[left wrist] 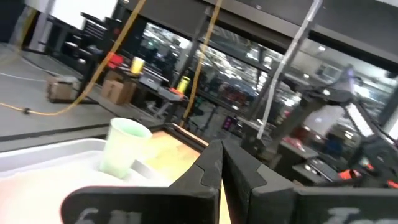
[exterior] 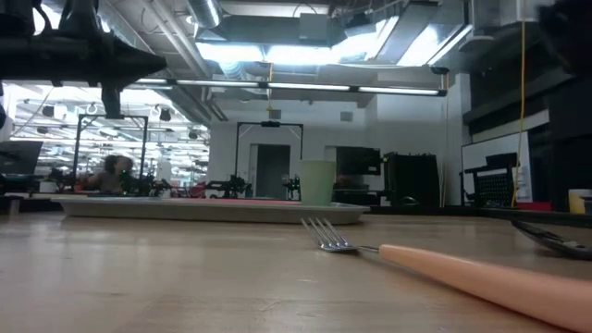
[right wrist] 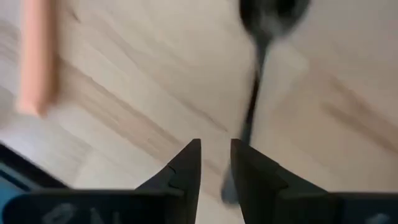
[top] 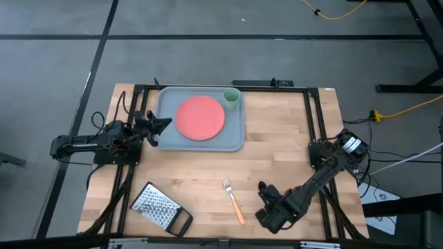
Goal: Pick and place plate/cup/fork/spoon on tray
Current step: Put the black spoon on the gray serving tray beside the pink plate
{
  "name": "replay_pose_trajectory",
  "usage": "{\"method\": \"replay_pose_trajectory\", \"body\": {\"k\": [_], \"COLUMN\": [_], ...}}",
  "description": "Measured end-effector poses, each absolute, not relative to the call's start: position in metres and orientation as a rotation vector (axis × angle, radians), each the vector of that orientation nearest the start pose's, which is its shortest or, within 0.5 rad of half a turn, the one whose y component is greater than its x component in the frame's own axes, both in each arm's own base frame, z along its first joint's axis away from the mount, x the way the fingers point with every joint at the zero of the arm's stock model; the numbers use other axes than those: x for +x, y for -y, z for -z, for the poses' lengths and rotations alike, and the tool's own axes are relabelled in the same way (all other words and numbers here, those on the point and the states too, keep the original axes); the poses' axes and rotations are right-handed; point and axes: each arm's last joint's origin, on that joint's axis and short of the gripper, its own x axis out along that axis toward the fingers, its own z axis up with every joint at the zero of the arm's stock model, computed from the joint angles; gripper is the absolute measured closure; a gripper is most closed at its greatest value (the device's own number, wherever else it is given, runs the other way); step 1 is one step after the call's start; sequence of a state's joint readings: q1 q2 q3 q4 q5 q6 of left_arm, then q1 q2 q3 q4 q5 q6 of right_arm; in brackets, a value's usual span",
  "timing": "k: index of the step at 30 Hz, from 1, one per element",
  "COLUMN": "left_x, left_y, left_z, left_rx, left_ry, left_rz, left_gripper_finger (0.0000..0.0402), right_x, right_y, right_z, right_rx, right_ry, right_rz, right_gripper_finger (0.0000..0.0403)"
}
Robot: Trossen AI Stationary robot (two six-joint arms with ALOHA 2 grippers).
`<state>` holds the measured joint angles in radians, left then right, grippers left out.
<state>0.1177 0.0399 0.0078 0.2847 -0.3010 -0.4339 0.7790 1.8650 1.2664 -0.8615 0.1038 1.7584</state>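
Observation:
The coral-red plate [top: 201,116] lies on the grey-blue tray [top: 166,142]. The pale green cup [top: 231,97] stands upright in the tray's far right corner and also shows in the left wrist view [left wrist: 124,146]. The orange-handled fork [top: 233,200] lies on the table near the front. The dark spoon [right wrist: 258,74] lies on the wood to the fork's right; in the high view my right arm hides all but its bowl. My right gripper [right wrist: 216,163] hangs above the spoon's handle, fingers a narrow gap apart, touching nothing. My left gripper [top: 164,124] is shut and empty at the tray's left edge.
A metal grater with a black handle [top: 160,207] lies at the front left of the table. Bare wood lies between the tray and the fork. A black frame [top: 315,117] runs around the table's edges.

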Motion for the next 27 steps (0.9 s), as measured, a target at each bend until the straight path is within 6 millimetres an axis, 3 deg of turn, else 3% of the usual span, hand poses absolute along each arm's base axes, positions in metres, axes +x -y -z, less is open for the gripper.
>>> {"method": "replay_pose_trajectory", "body": {"k": [4,13,27], "left_x": [0.093,0.093,0.093], "left_y": [-0.021,-0.021,-0.021], "left_z": [-0.19,-0.19,-0.19], "left_rx": [-0.453,-0.454,-0.454], "left_ry": [0.35,0.351,0.351], "left_rz": [-0.404,-0.41,-0.409], "left_gripper_finger": [0.0401,0.0401,0.0401], "right_x": [0.254,0.241,0.238], "right_y": [-0.233,-0.219,-0.217], "right_z": [-0.175,-0.147,-0.143], "right_rx": [0.817,0.848,0.826], "right_ry": [-1.255,-1.191,-1.195], "right_rz": [0.7,0.85,0.864], "right_gripper_finger": [0.0312,0.0312,0.0312]}}
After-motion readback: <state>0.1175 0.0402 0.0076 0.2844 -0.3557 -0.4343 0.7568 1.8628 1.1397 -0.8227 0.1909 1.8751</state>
